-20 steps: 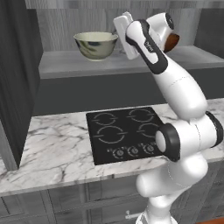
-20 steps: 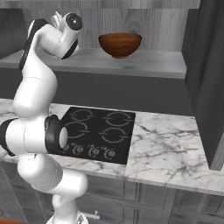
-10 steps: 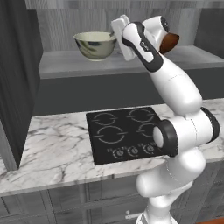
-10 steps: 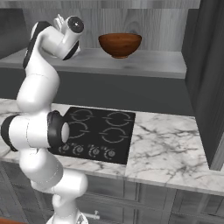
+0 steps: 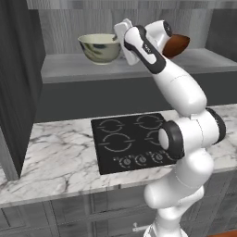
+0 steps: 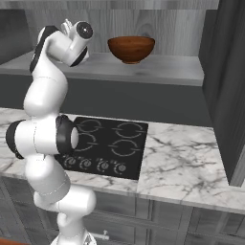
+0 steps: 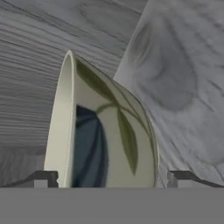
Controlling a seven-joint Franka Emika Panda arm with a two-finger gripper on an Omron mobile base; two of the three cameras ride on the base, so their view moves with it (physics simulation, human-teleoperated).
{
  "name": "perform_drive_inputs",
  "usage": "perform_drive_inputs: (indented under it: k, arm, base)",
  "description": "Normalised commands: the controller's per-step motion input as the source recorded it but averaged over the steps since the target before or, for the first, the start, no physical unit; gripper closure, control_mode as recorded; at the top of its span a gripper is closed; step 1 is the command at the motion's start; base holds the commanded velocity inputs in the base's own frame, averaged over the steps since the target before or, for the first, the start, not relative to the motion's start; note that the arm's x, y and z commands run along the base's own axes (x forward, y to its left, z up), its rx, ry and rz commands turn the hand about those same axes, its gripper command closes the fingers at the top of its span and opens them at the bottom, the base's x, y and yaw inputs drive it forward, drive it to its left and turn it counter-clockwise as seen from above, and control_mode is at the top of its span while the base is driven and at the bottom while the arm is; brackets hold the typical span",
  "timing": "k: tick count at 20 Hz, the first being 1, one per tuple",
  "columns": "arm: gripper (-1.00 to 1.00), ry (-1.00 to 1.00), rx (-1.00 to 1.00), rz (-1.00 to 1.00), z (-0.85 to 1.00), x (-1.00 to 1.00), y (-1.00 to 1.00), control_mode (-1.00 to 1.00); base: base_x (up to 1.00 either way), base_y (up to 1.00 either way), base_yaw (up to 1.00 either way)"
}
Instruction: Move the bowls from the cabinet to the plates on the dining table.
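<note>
**A:** Start with the cream bowl (image 5: 99, 48). It sits upright on the open cabinet's shelf (image 5: 69, 69), toward its left end as the left base camera sees it, with the reddish-brown wooden bowl (image 6: 131, 49) further along the same shelf, well apart from it. Neither has left the cabinet yet.

**B:** And the claw (image 7: 112, 177)?

**A:** Spread wide, holding nothing. In the hand view the two dark fingertips (image 7: 43, 178) stand on either side of the cream bowl, which fills the space between them; the rim (image 7: 62, 118) runs up on the left tip's side. From the left base camera the hand is just beside the bowl's right flank, up at rim height.

**B:** So the step is the grasp. How would you do it well?

**A:** I'd judge the bowl too broad to span across its belly, so pinch the wall: one finger inside, one outside, set deep over the rim before pressing together. The glaze looks slick and the wall curves, so a shallow bite could slip or tip the bowl.

**B:** Anything near enough to get in the way?

**A:** The shelf's back panel (image 5: 69, 23) is close behind, so ease in slowly. After pinching, lift straight up first, then draw back out over the black cooktop (image 5: 134, 143) and the marble table (image 5: 55, 157) below.

**B:** Contact yet?

**A:** I cannot tell whether either finger touches the bowl.
</note>
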Motion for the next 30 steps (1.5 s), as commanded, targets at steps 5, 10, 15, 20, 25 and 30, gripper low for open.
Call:
perform_drive_inputs:
  k: [5, 10, 15, 20, 25, 30]
  arm:
    - [-1.00, 0.00, 0.00, 0.00, -0.10, 0.34, 0.08, -1.00]
    - [-1.00, 0.00, 0.00, 0.00, -0.11, 0.34, 0.09, -1.00]
    - [-1.00, -0.02, -0.02, 0.00, -0.23, 0.07, 0.09, -1.00]
    - [-1.00, -0.12, -0.09, 0.01, -0.56, -0.25, 0.23, -1.00]
    - [-1.00, -0.09, -0.09, 0.00, -0.61, -0.23, 0.27, -1.00]
    - [-1.00, -0.07, -0.07, 0.00, -0.49, -0.03, 0.21, -1.00]
  base:
    - [0.00, 0.00, 0.00]
    - [0.00, 0.00, 0.00]
    - [0.00, 0.00, 0.00]
    - [0.00, 0.00, 0.00]
    - [0.00, 0.00, 0.00]
    - [0.00, 0.00, 0.00]
